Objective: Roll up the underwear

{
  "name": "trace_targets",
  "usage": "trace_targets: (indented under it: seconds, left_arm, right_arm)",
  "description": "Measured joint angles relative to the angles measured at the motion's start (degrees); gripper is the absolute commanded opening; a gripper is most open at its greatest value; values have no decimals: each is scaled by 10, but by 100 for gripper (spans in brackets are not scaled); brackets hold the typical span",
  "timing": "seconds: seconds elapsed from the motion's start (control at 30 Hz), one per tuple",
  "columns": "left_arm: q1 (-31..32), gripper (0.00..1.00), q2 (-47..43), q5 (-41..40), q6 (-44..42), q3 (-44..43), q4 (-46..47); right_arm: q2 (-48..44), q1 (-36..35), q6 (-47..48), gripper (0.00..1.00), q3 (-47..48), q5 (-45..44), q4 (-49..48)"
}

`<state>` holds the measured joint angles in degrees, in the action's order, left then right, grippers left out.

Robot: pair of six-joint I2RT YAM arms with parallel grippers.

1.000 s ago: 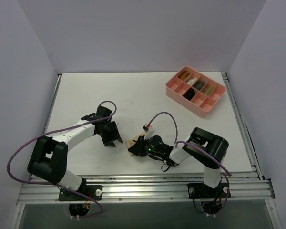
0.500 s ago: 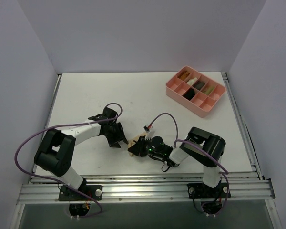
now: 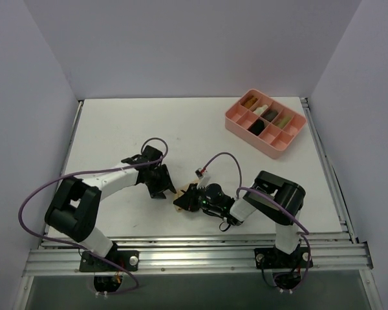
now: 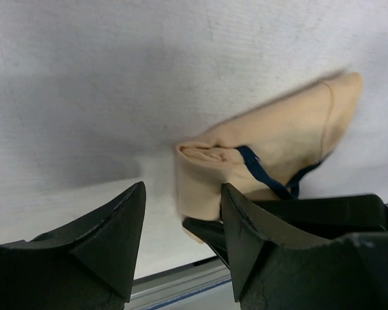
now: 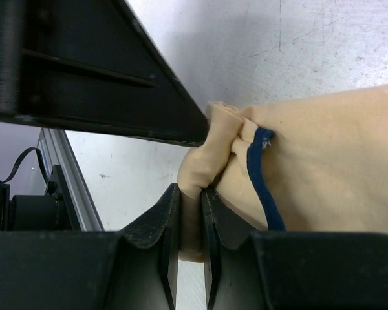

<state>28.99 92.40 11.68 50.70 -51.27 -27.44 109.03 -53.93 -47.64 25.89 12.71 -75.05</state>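
Sitting on the white table (image 3: 116, 129), near its front edge, the 2 arms meet nose to nose. The pink tray (image 3: 249, 139) is far off in the back right corner, and the things in it are too small to make out.

The left gripper (image 3: 164, 189) has its 2 fingers spread wide and holds nothing. The right gripper (image 3: 187, 199) has its fingers pressed nearly together, pinching a fold of the underwear (image 5: 336, 148).

The underwear lies on the table between the 2 grippers. From the top only small tan bits show, because the right gripper covers most of it. In the left wrist view it is long and slanted, from lower left to upper right. Its folded end points at the left gripper's open fingers, and its lower part hides behind a black finger. In the right wrist view its right side is cut off. A thin dark trim (image 5: 258, 181) loops by the fold.
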Motion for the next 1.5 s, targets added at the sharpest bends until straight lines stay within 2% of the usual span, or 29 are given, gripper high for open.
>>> trace_targets:
  seconds: [0.2, 0.57, 0.7, 0.73, 0.87, 1.03, 1.13, 1.33, 1.5]
  left_arm:
    - [10, 58, -52, -8, 22, 13, 16]
    - [47, 56, 9, -4, 49, 6, 14]
    - [51, 42, 12, -7, 63, 4, 16]
    - [52, 35, 13, -9, 66, 3, 16]
    - [54, 24, 14, -20, 74, 3, 10]
    - [56, 19, 16, -25, 76, -1, 5]
    - [60, 16, 22, -26, 76, -4, 3]
    - [70, 15, 34, -20, 85, -13, 5]
    - [73, 15, 37, -21, 87, -17, 1]
  right_arm:
    - [2, 4, 0, 3, 0, 9, -2]
    - [4, 8, 0, 3, 0, 18, -6]
    - [4, 8, 0, 4, 0, 18, -6]
    - [4, 8, 0, 5, 0, 18, -6]
    - [2, 10, 1, 13, 1, 19, -1]
    - [-33, 11, 16, 27, 25, 15, 87]
    - [-70, 13, 34, 32, 41, 5, 176]
    - [-139, 32, 76, 37, 76, 2, 363]
    - [-196, 52, 104, 37, 91, -9, 502]
